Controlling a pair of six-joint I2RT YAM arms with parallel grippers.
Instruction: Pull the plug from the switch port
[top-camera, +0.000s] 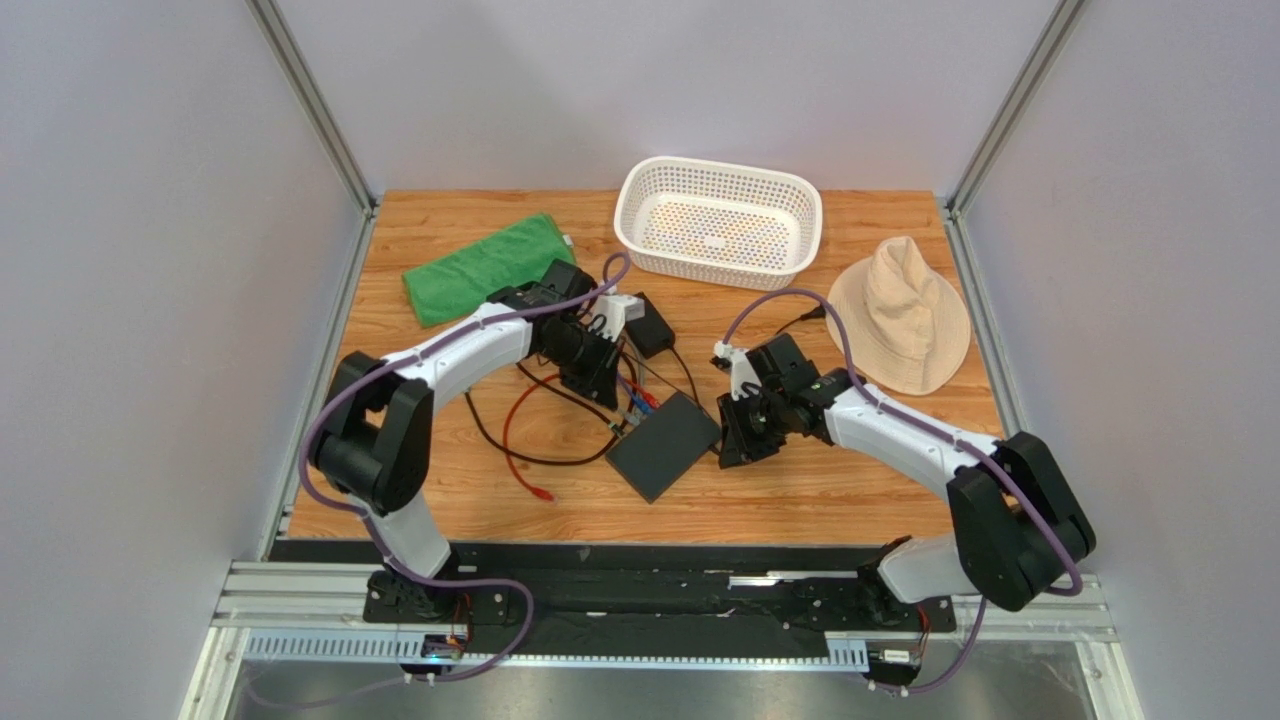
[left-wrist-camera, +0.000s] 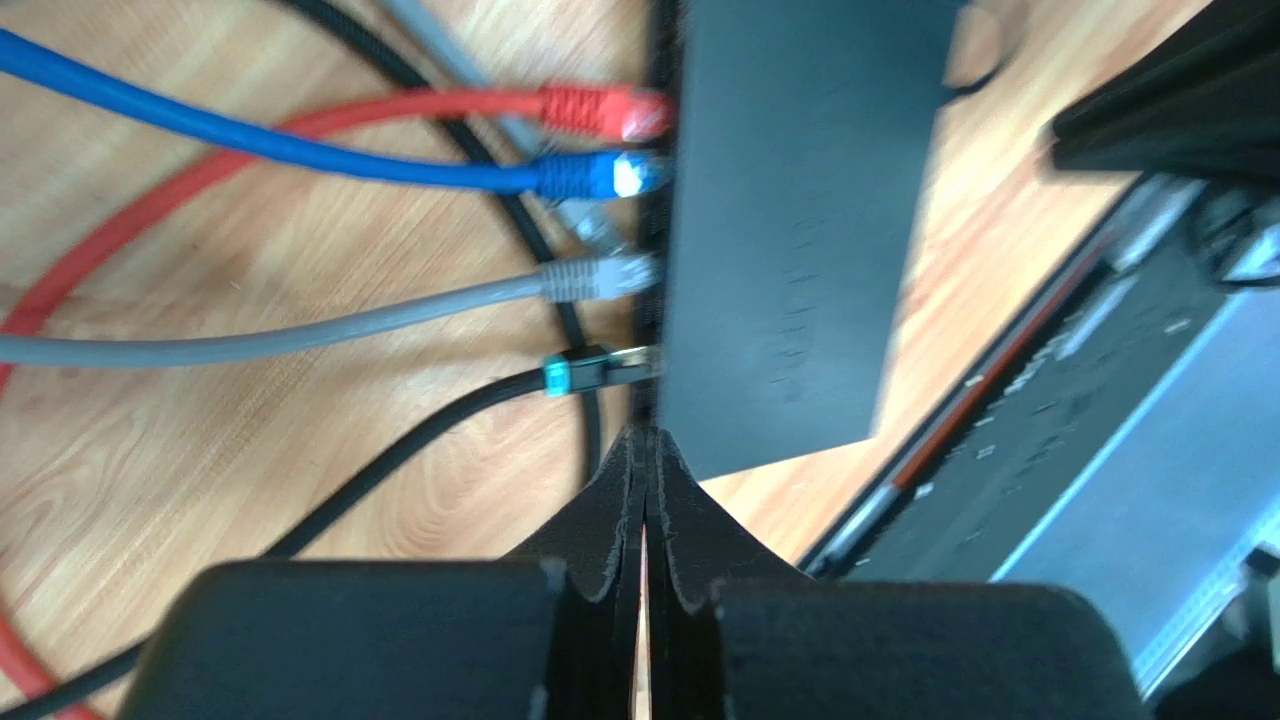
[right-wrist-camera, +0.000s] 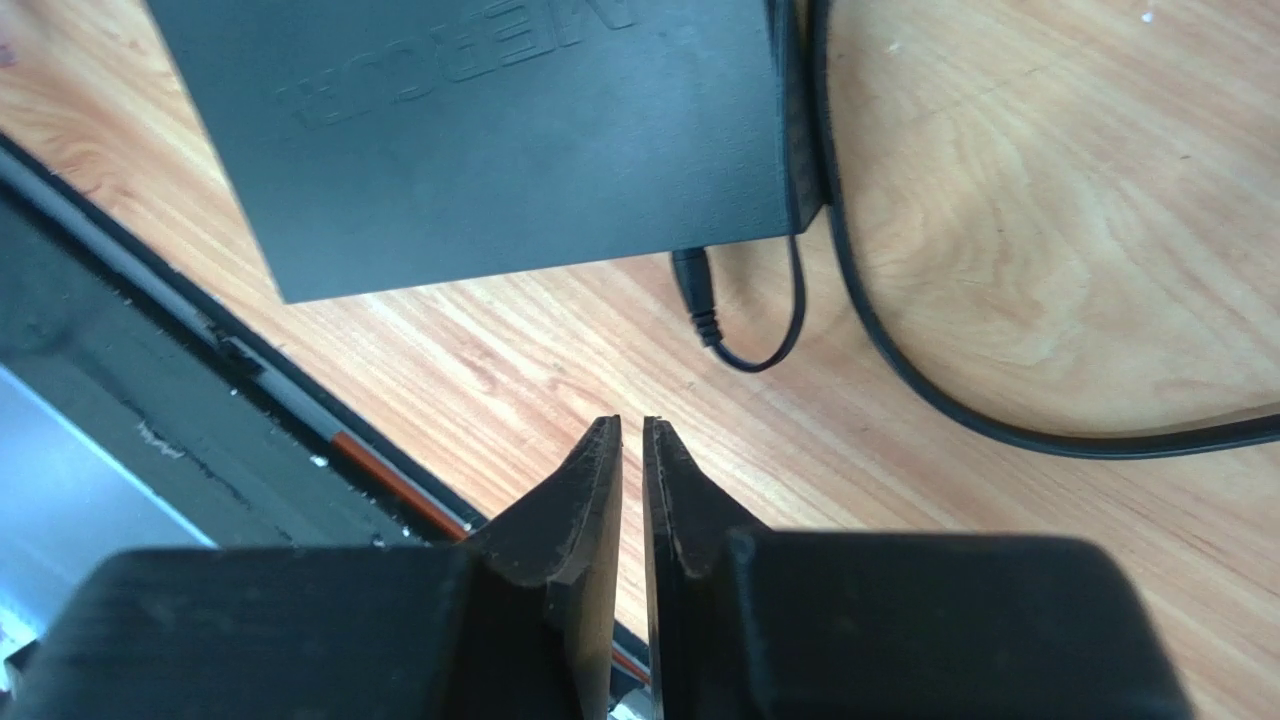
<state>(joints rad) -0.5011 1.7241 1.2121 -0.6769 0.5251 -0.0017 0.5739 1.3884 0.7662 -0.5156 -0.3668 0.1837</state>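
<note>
From the overhead camera I see the wooden table (top-camera: 812, 488) with the switch (top-camera: 661, 446) lying flat near its middle, between my two arms. The left gripper (left-wrist-camera: 646, 443) is at the socket edge. Its fingers are pressed together on nothing, with the tips just beside the switch's near corner. The right gripper (right-wrist-camera: 631, 431) hangs off the opposite side, also empty, its fingers all but closed with only a hairline gap.

Four network cables meet the ports: a red plug (left-wrist-camera: 601, 108), a blue plug (left-wrist-camera: 601, 173), a grey plug (left-wrist-camera: 594, 278) and a teal-collared plug (left-wrist-camera: 594, 368) on a black cable. All four look seated to me, so I judge that nothing has been pulled yet. Opening a gripper, gripping a plug and drawing it out are all left to do. The teal-collared plug lies closest to my left fingertips.
</note>
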